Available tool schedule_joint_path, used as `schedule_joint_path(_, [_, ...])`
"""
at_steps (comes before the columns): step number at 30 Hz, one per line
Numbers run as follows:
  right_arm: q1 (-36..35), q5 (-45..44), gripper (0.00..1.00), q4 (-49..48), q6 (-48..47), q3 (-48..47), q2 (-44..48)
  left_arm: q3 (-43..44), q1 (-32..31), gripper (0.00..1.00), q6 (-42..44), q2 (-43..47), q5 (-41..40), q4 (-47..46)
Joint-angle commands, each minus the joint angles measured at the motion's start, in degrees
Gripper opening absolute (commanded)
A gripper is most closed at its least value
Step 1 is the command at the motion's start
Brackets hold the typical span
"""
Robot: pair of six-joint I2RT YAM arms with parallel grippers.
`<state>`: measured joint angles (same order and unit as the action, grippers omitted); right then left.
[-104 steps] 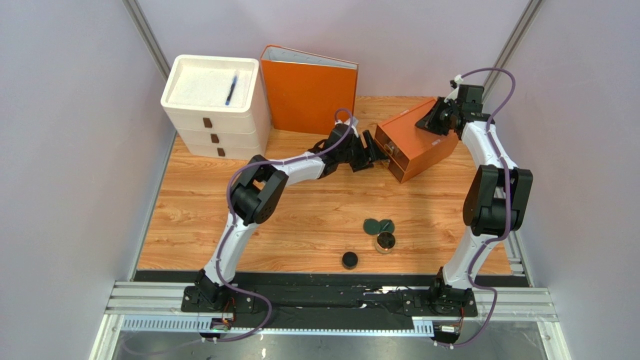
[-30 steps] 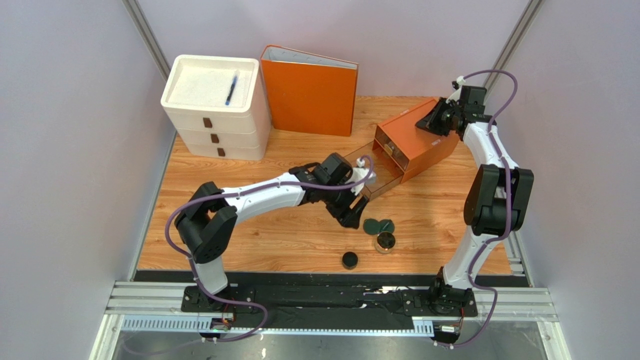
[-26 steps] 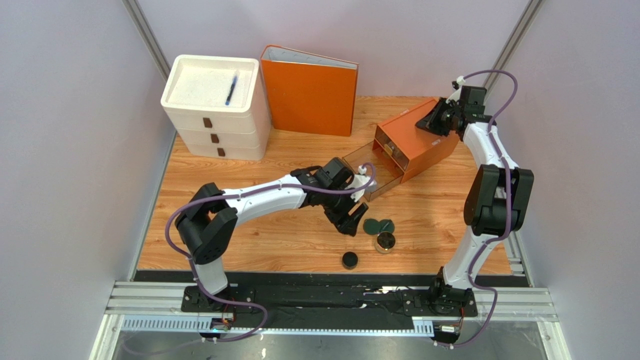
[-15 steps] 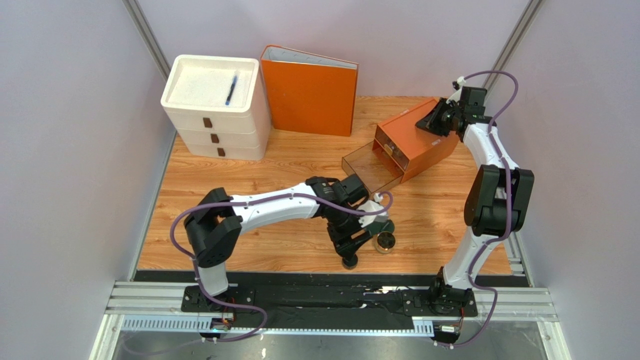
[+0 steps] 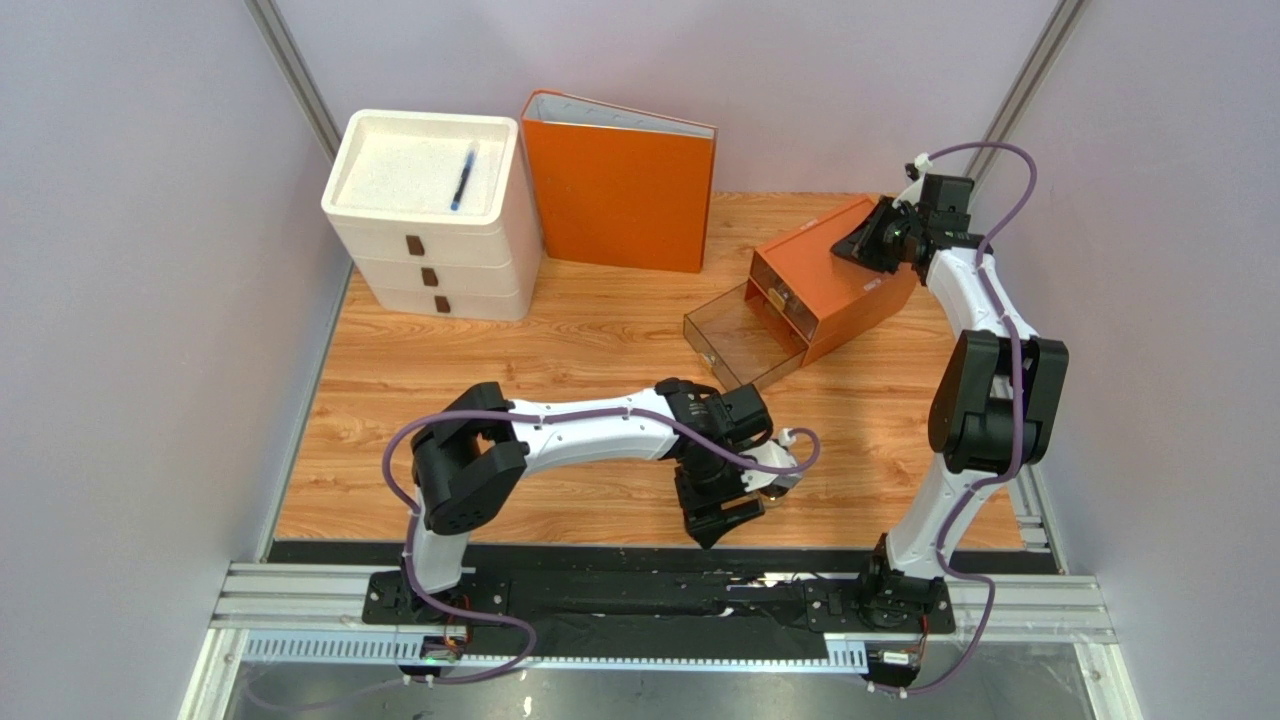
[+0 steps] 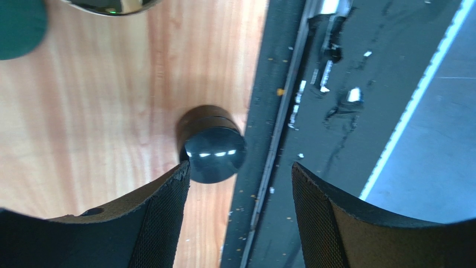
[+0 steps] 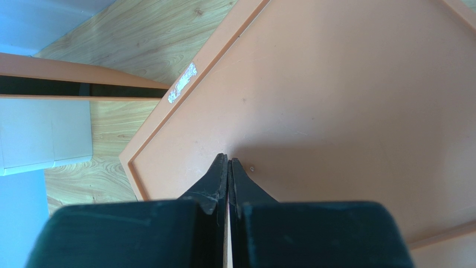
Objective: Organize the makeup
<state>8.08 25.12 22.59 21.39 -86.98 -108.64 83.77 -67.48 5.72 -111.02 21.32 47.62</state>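
Left claw open, hovering over the black pot; right claw closed, tips on the orange box.

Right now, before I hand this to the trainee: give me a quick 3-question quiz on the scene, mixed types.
1. True or false: the left claw is shut on the black round pot.
2. The right claw, shut, has its tips on which thing? A: the white drawer unit. B: the orange drawer box. C: the upright binder.
3. One word: is the clear drawer of that box open or closed?

Key
1. False. The claw is open and the pot sits on the table just ahead of its fingers, not gripped.
2. B.
3. Open.
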Motion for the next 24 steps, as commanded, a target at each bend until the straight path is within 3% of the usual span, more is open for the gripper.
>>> schedule_joint_path(1, [-0.96, -5.53, 0.0, 18.19, -2.58, 6.65, -7.38, 1.49, 0.16, 0.72, 2.63, -2.0, -5.5, -0.07])
schedule_joint_path(9, [-0.96, -5.87, 0.0, 18.37, -2.67, 6.65, -7.46, 2.63, 0.16, 0.71, 4.04, -7.01, -5.33, -0.24])
schedule_joint_path(14, [-0.96, -6.05, 0.0, 18.28, -2.67, 6.73, -7.38, 2.63, 0.07, 0.62, 4.83, -8.42, -4.97, -0.15])
schedule_joint_path(15, [-0.96, -6.05, 0.0, 18.37, -2.67, 6.74, -7.38, 2.63, 0.16, 0.59, 5.01, -8.6, -4.8, 0.02])
schedule_joint_path(19, [-0.96, -6.05, 0.0, 18.37, -2.67, 6.65, -7.55, 3.68, 0.16, 0.05, 5.18, -9.47, -4.18, 1.16])
schedule_joint_path(20, [-0.96, -6.05, 0.0, 18.37, -2.67, 6.65, -7.55, 3.86, 0.16, 0.0, 5.1, -9.74, -4.62, 1.42])
schedule_joint_path(24, [-0.96, -5.79, 0.0, 18.28, -2.67, 6.47, -7.73, 4.56, 0.07, 0.0, 5.88, -9.56, -7.78, 2.39])
